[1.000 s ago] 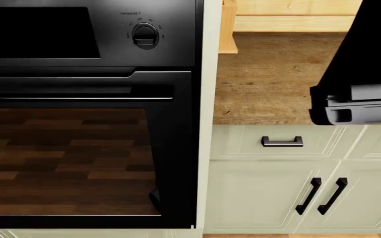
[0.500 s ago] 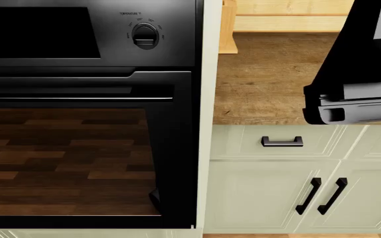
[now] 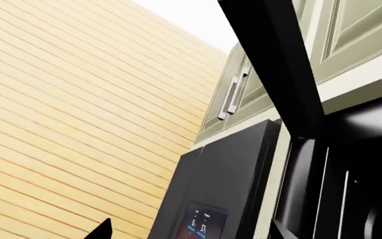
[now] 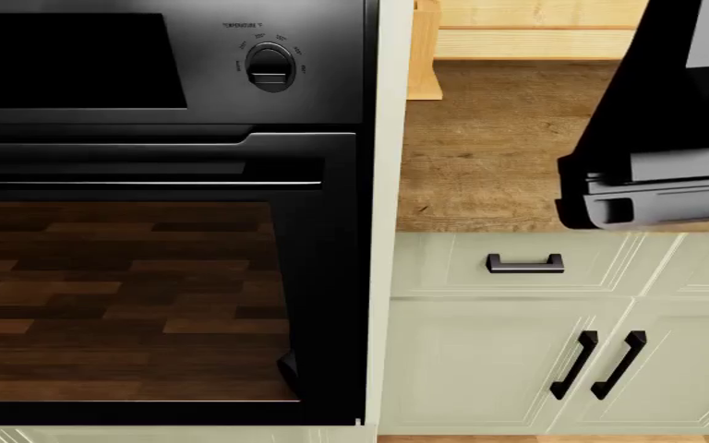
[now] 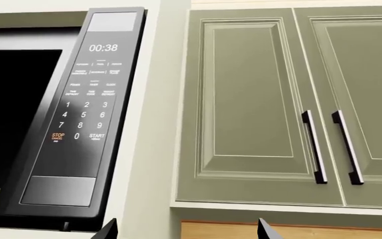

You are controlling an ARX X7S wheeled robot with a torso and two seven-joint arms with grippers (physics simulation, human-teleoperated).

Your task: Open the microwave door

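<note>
In the right wrist view the black microwave (image 5: 58, 114) is set in a pale cabinet column. Its keypad panel (image 5: 91, 109) reads 00:38, and its door is open, the dark inside showing left of the panel. My right gripper (image 5: 186, 230) is open below and in front of the microwave's lower right corner, with only its two fingertips (image 5: 108, 230) showing and nothing between them. My left gripper (image 3: 187, 233) is open too, two dark fingertips (image 3: 101, 230) in view, pointing up past a black appliance front (image 3: 350, 189). The head view does not show the microwave.
A black oven (image 4: 158, 221) with a knob (image 4: 270, 66) fills the left of the head view. Beside it are a wooden counter (image 4: 490, 157), a drawer and cabinet doors (image 4: 515, 369). My right arm (image 4: 656, 185) hangs over the counter. Green wall cabinets (image 5: 277, 99) flank the microwave; a black fridge (image 3: 211, 199) stands by a yellow wall.
In the head view my right arm has shifted a little to the left and upward. The oven, counter and cabinets stand as before.
</note>
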